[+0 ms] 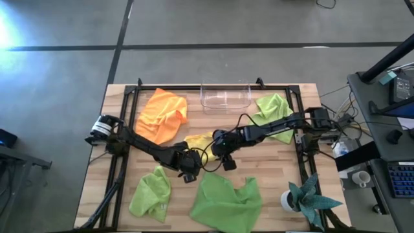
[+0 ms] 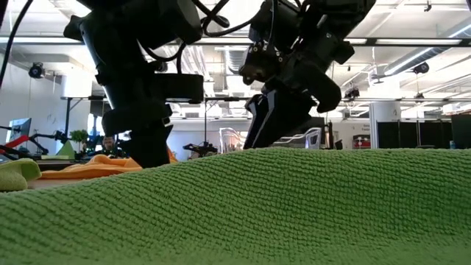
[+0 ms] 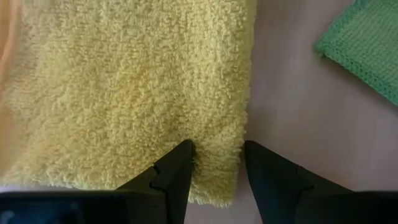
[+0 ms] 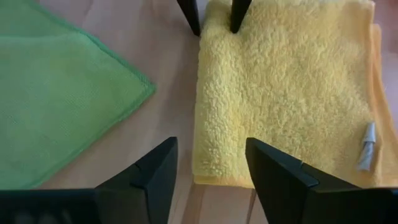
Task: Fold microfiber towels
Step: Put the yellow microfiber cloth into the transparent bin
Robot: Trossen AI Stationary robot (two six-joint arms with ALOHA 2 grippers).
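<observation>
A folded yellow towel (image 4: 280, 93) lies flat on the wooden table (image 1: 272, 168), mostly hidden under both arms in the high view. My left gripper (image 3: 217, 162) is open and stands astride one side edge (image 3: 239, 124) of the towel, one finger over the cloth and one over bare wood. My right gripper (image 4: 208, 168) is open over the towel's nearest corner (image 4: 214, 174), with a finger on either side. My left gripper's fingertips (image 4: 189, 15) show farther along the same edge. My left gripper comes steeply from above at the yellow towel's side edge (image 3: 233, 155), one finger over the cloth and one beside it. I cannot tell whether the fingertips touch the cloth. My right gripper touches nothing that shows.
An orange towel (image 1: 162, 115) lies at the far left and a lime green one (image 1: 275, 113) at the far right. Two more green towels (image 1: 152, 194) (image 1: 226, 200) lie near the front. A clear bin (image 1: 225, 96) stands at the far edge and a teal plant (image 1: 307, 197) at the front right.
</observation>
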